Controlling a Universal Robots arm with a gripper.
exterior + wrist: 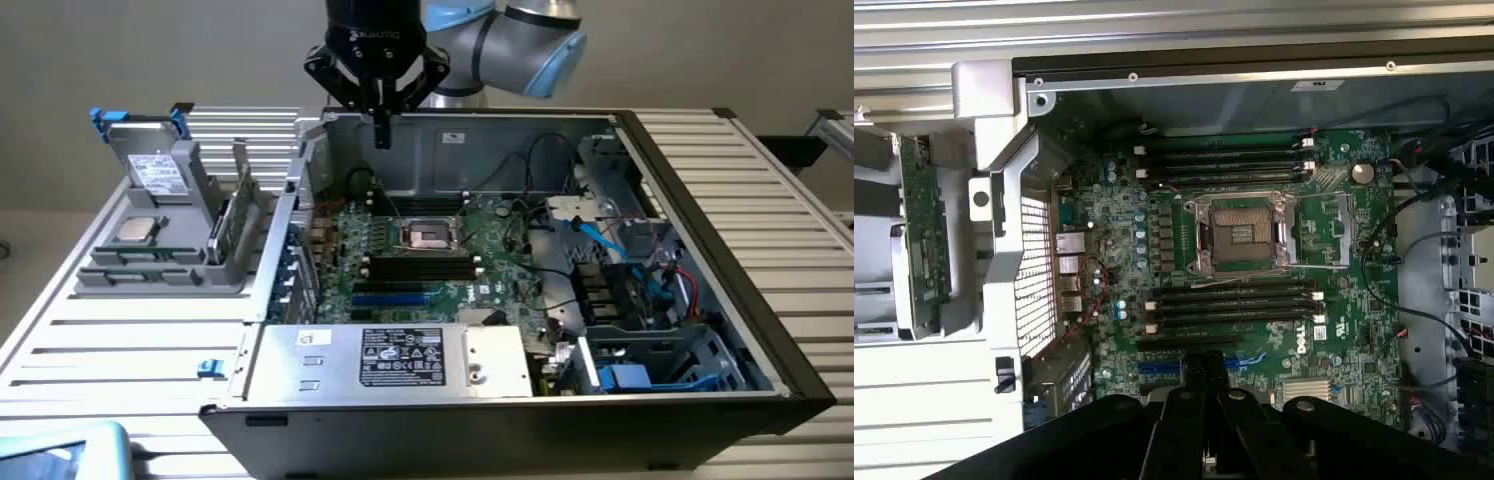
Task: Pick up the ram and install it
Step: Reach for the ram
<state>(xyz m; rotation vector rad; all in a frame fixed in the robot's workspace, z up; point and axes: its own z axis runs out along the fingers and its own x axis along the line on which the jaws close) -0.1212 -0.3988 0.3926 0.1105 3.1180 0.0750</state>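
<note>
Ribbed pale tabletop [120,340] carries an open computer case [747,300] across the middle and right of the exterior view, with a grey holder [160,270] at that view's left. Your end effector [383,138] hangs over the case's far wall at the upper centre, fingers clenched together on nothing; the wrist view shows the same pinched tips [1204,365] above the motherboard [1104,210]. The ram [230,228] stands on edge in the holder, well apart from the end effector, and the wrist view catches a green expansion card outside the case wall. By my reading you are at the approach stage, with the pick not yet begun and the black slots [1234,300] apparently bare. A grasp on the ram would call for parted fingers lined up along its thin edge. Hard to make out: the ram's label and chips, and how deep it sits, since the holder covers much of it.
</note>
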